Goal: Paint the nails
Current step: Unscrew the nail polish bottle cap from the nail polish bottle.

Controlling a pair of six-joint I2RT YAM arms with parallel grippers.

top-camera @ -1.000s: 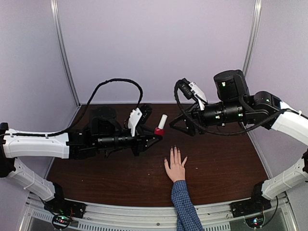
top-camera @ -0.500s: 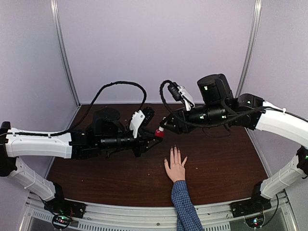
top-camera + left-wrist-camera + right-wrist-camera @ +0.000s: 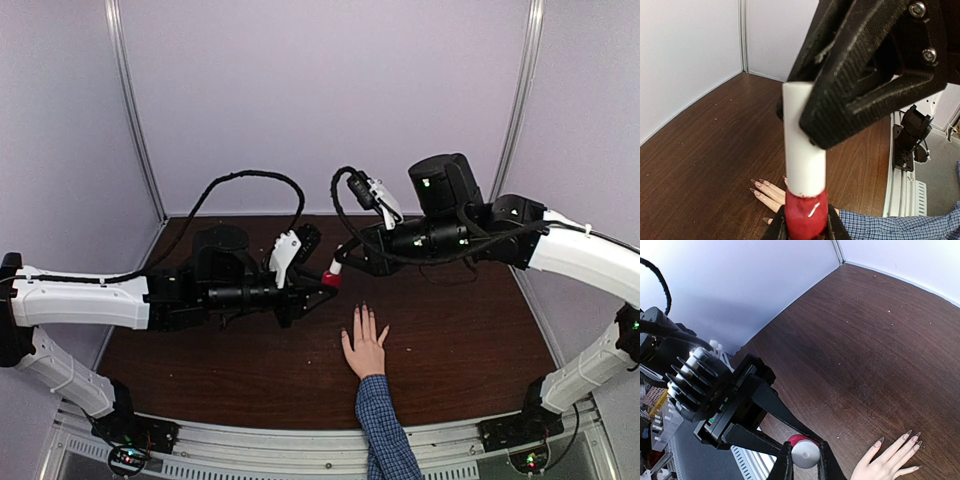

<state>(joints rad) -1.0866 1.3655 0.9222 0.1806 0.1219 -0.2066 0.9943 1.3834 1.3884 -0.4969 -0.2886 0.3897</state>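
A light-skinned hand (image 3: pixel 366 347) in a blue checked sleeve lies flat on the table, fingers pointing away. Its long pointed nails (image 3: pixel 362 309) look dark in the left wrist view (image 3: pixel 758 183) and show at the bottom right of the right wrist view (image 3: pixel 912 436). Above and left of the hand, my left gripper (image 3: pixel 322 282) is shut on a small red polish bottle (image 3: pixel 806 218). My right gripper (image 3: pixel 346 257) is shut on the bottle's white cap (image 3: pixel 805 454), one finger on each side. The cap (image 3: pixel 803 150) stands up from the red bottle.
The dark brown wooden table (image 3: pixel 460 330) is bounded by pale walls at the back and sides. Both arms meet over its middle, just beyond the hand. A metal rail (image 3: pixel 300 450) runs along the near edge.
My right arm swung left to the bottle and its jaws closed on the white cap. The left arm, the bottle and the hand stayed put.
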